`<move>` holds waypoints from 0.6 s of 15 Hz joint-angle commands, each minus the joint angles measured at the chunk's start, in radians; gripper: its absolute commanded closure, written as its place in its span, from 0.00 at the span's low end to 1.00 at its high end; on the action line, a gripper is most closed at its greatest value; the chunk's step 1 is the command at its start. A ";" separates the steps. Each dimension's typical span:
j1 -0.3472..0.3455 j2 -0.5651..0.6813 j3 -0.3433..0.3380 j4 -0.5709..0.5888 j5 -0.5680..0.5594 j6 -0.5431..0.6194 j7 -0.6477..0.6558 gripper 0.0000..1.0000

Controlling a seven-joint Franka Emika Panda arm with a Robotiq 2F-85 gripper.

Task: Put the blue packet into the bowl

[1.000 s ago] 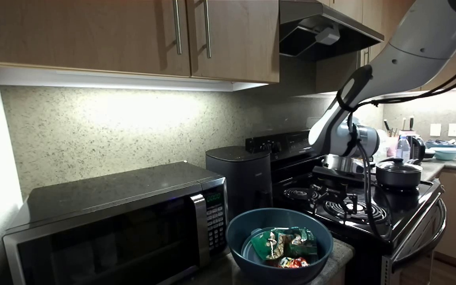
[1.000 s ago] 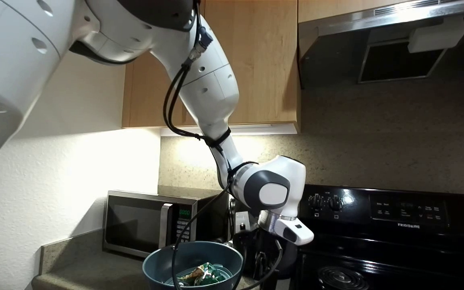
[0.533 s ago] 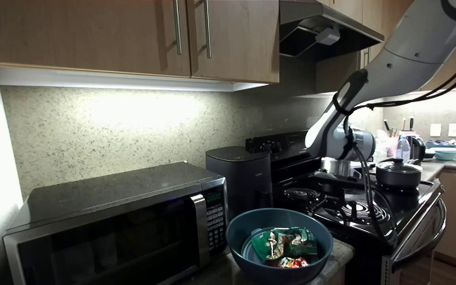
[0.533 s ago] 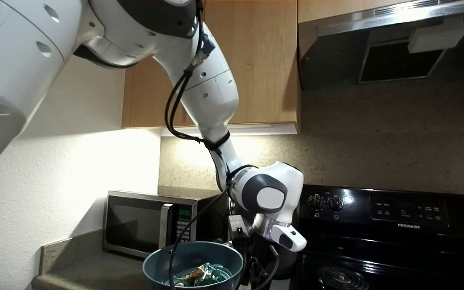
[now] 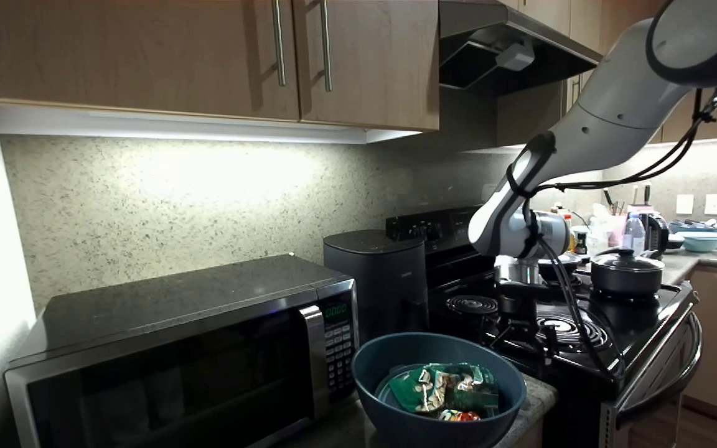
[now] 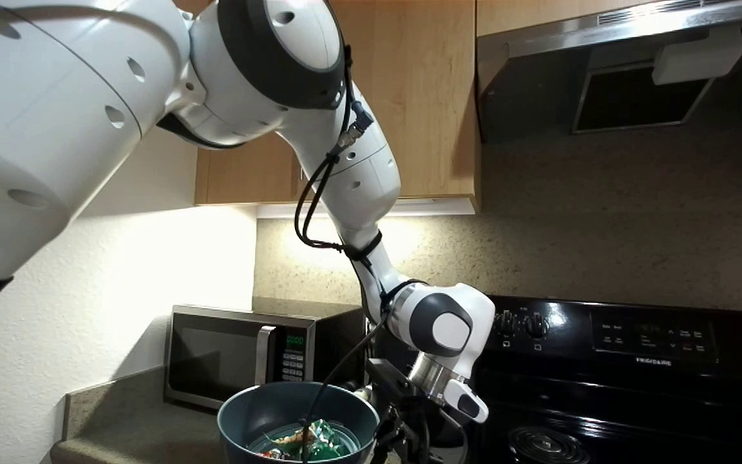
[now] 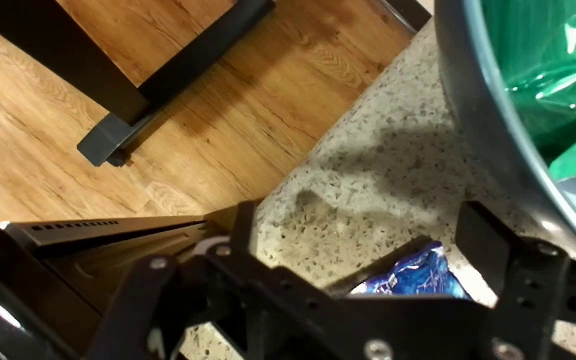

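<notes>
Blue packet [image 7: 418,275] lies on the counter [image 7: 313,250] near the bowl [image 7: 478,110], partly hidden by the gripper [image 7: 363,232], whose jaws stand wide apart in the wrist view. Green packets [image 5: 408,392] and a red packet [image 5: 463,415] sit in the bowl.

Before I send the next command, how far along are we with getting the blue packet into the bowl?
Done: the gripper is open, and the wrist view shows the blue packet between its fingers. In hand: probably lining up the grasp; nothing is held, and the blue packet lies on the counter outside the bowl. Left: close, lift and release over the bowl, where green packets lie.
</notes>
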 commanded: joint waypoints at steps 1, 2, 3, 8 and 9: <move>0.014 0.048 -0.001 0.027 -0.025 0.077 0.015 0.00; 0.018 0.045 -0.001 0.022 -0.024 0.118 0.017 0.00; 0.028 0.030 -0.001 0.001 -0.021 0.196 0.020 0.00; 0.054 -0.014 0.013 -0.069 0.002 0.499 0.056 0.00; 0.064 -0.020 0.012 -0.083 0.002 0.559 0.082 0.00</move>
